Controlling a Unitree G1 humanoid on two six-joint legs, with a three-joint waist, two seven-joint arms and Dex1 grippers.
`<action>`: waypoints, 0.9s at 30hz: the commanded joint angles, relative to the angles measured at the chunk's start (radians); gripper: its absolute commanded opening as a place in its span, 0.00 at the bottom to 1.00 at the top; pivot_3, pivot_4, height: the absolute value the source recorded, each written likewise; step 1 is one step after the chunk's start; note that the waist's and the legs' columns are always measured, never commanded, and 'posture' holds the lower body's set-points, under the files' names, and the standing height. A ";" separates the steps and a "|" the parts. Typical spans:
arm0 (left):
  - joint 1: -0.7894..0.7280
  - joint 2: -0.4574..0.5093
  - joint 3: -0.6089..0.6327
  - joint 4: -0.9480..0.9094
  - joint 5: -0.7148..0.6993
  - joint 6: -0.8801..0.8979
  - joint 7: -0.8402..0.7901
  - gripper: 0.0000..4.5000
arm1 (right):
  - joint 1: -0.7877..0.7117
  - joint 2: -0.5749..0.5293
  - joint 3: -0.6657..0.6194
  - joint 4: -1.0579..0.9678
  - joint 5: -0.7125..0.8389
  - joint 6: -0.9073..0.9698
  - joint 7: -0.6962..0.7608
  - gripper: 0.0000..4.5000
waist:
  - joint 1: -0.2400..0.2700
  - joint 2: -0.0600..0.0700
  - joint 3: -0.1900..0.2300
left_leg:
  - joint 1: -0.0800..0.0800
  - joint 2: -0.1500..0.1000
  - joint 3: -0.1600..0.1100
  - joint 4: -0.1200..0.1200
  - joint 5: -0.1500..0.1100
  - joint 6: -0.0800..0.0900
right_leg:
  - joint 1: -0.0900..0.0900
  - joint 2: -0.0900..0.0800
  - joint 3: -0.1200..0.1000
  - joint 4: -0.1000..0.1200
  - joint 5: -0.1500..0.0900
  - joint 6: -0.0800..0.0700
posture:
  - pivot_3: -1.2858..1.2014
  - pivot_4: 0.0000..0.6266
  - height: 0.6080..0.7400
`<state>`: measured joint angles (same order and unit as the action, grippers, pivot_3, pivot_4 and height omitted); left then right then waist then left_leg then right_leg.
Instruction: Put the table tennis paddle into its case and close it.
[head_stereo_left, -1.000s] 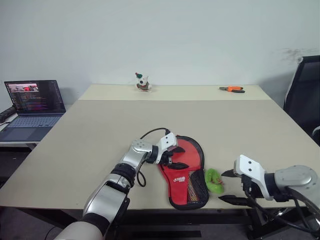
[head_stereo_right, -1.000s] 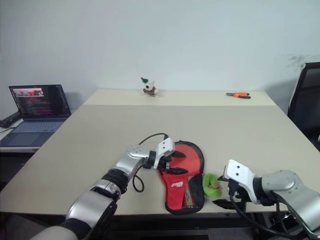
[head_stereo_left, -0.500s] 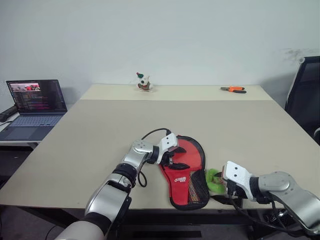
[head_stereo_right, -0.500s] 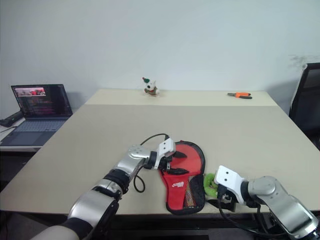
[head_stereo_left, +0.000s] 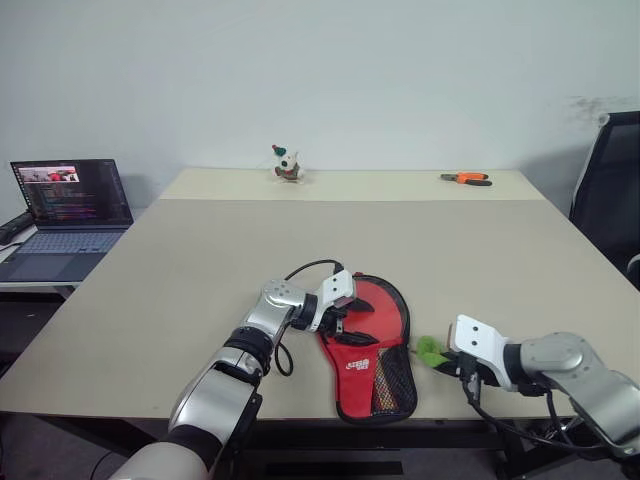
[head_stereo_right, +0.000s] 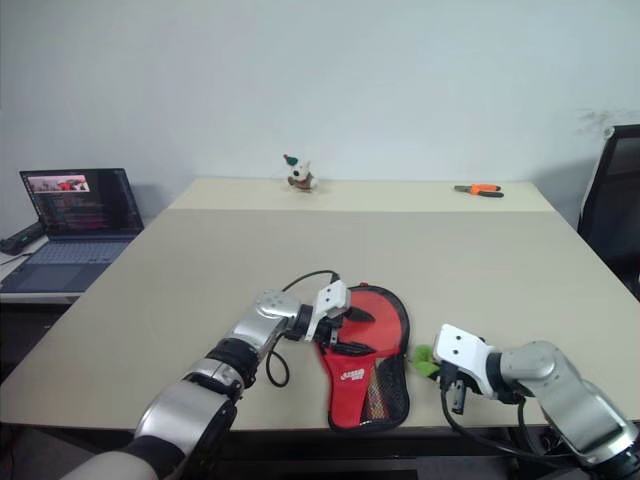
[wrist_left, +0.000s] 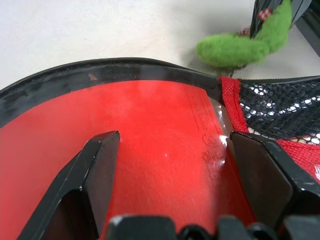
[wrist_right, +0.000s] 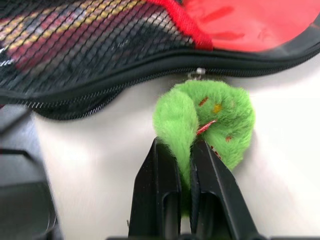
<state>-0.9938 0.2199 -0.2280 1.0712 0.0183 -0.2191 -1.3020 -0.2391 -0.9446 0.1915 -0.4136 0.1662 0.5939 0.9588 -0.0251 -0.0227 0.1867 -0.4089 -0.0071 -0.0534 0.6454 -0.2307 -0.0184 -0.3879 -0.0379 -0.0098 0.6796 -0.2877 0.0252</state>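
Note:
The case (head_stereo_left: 362, 362) lies flat near the table's front edge, red side up with a white logo and a black mesh pocket (head_stereo_left: 394, 376). The table tennis paddle's red rubber face (wrist_left: 150, 125) shows inside the case's black zip edging (wrist_left: 100, 75); its handle is hidden. My left gripper (head_stereo_left: 345, 314) is open, with both fingers resting over that red face. My right gripper (wrist_right: 184, 150) is shut on a green fuzzy tuft (wrist_right: 212, 117), which hangs at the zip pull (wrist_right: 199, 73) on the case's right edge.
An open laptop (head_stereo_left: 65, 200) sits on a side table at the left. A small toy figure (head_stereo_left: 286, 165) and orange pliers (head_stereo_left: 465, 179) lie at the table's far edge. A black chair (head_stereo_left: 610, 190) stands at the right.
My right gripper has come in from the right to the green tuft and shut on it. The left gripper has stayed open over the red face.

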 joint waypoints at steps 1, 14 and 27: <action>0.006 -0.028 -0.008 0.020 0.014 0.000 -0.019 0.86 | 0.041 -0.069 -0.075 -0.101 0.054 0.001 0.072 0.01 | 0.002 0.000 0.000 | 0.000 0.000 0.000 0.000 0.000 0.000 | 0.000 0.000 0.000 0.000 0.000 0.000 | 0.52 0.24 1.00; -0.005 -0.076 0.005 0.074 0.030 -0.008 0.027 0.86 | 0.204 -0.172 -0.064 -0.313 0.127 0.009 0.157 0.01 | 0.041 0.000 0.000 | 0.000 -0.001 0.000 0.001 0.000 0.000 | 0.002 -0.001 -0.002 -0.001 -0.001 0.001 | 0.52 0.24 1.00; 0.001 -0.080 0.001 0.088 0.053 -0.018 0.034 0.86 | 0.326 -0.230 -0.061 -0.490 0.241 0.025 0.223 0.01 | 0.042 0.000 0.000 | 0.007 -0.001 0.000 0.001 0.000 0.000 | 0.009 -0.001 -0.002 -0.001 -0.003 0.006 | 0.52 0.24 1.00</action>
<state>-1.0031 0.1451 -0.2106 1.1379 0.0442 -0.2401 -1.2720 0.0705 -1.1626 0.1203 -0.8352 0.3685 0.6174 1.1570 0.0173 -0.0228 0.1864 -0.4009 -0.0076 -0.0536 0.6464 -0.2308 -0.0187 -0.3771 -0.0391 -0.0118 0.6779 -0.2910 0.0310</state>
